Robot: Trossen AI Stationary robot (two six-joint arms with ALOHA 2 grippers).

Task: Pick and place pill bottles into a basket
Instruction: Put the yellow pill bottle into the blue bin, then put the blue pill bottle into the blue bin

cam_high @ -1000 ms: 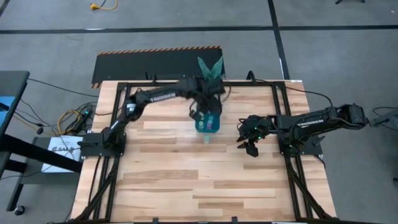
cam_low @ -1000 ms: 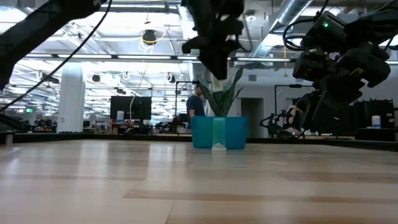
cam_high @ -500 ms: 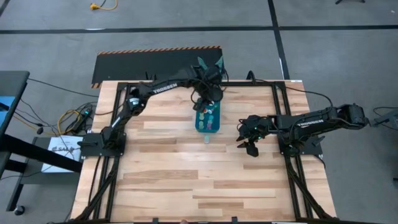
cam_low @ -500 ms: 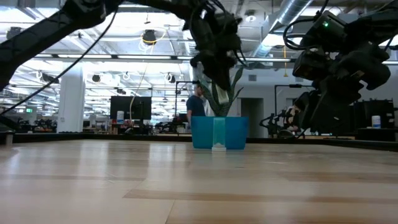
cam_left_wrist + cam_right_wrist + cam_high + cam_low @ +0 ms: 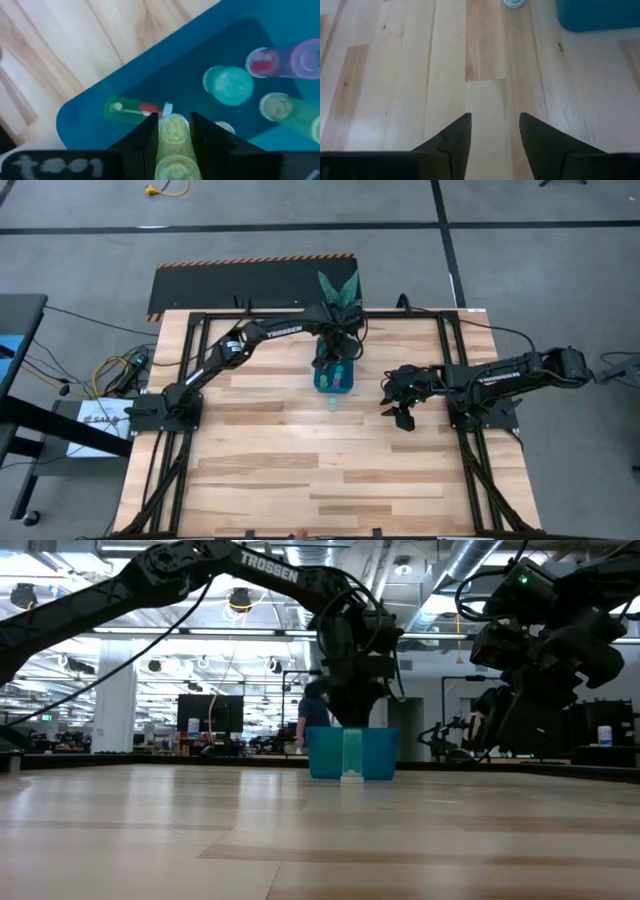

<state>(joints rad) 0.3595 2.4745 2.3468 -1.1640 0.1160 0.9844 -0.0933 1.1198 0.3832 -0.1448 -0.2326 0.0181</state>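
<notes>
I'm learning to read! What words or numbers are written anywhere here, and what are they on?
"TROSSEN": white letters on the dark left arm, clearest in the low view.
White lettering on the dark right arm: also "TROSSEN".
White sheet beside the wooden table: print too small to read.

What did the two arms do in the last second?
The left gripper, shut on a yellow-green translucent pill bottle, swung toward the table's far edge and sank into the teal-blue plastic basket. The right gripper stayed open above the wooden table.

The wooden table (image 5: 270,470) carries the teal basket (image 5: 334,381) and one pill bottle (image 5: 332,404) just beside it.
</notes>
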